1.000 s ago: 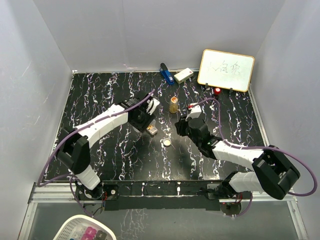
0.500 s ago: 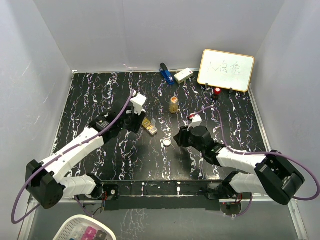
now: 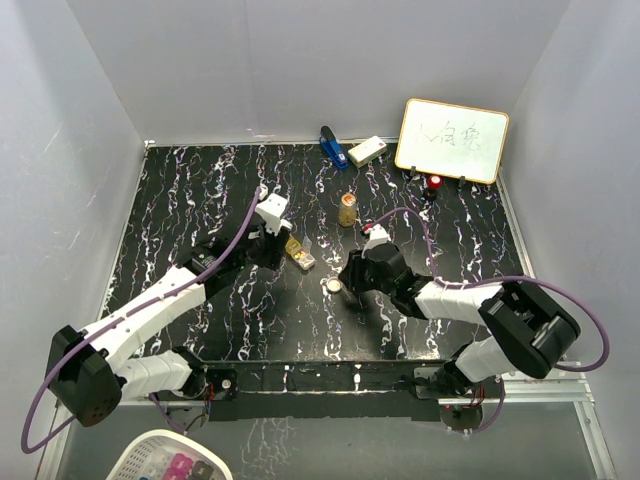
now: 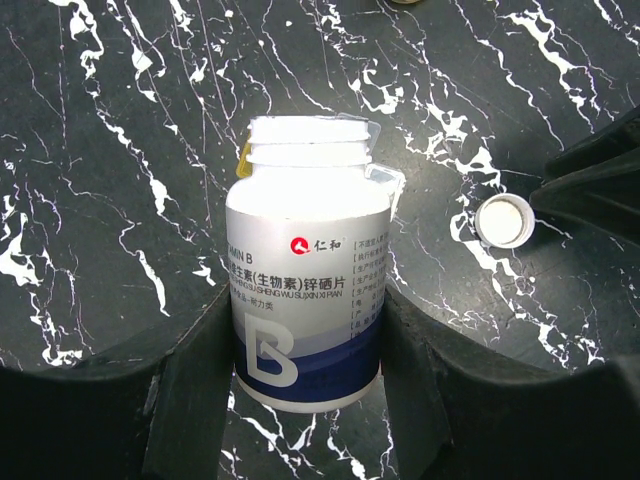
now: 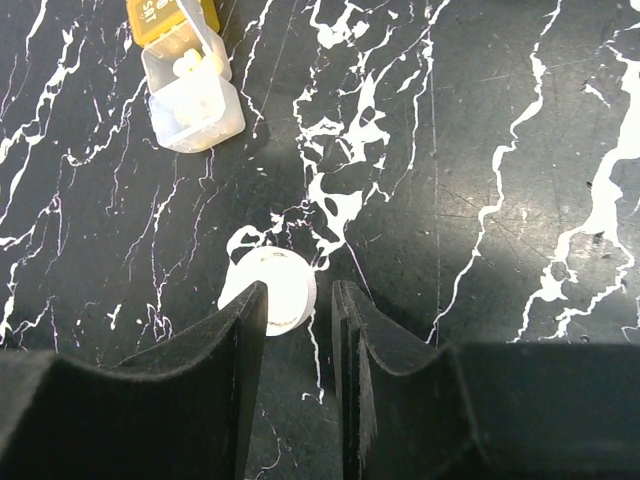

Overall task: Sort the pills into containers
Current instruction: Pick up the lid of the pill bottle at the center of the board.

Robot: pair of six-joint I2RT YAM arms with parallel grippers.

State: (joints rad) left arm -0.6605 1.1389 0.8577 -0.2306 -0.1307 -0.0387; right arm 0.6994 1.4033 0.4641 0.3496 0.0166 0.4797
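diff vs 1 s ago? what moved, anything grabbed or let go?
Right claw swung left and toward the bases, from beside the amber bottle to over the loose white cap; cap not gripped yet. Left claw rose a little, beside the pill box, arm folded, open vitamin bottle between its fingers. Cap, pill box and amber bottle unmoved.

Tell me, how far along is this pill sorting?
Done: the labelled bottle is uncapped, its cap on the table; one pill box section stands open, pills inside. In hand: left hand grips the bottle, right hand hovers over the cap. Left: the amber bottle, standing apart.
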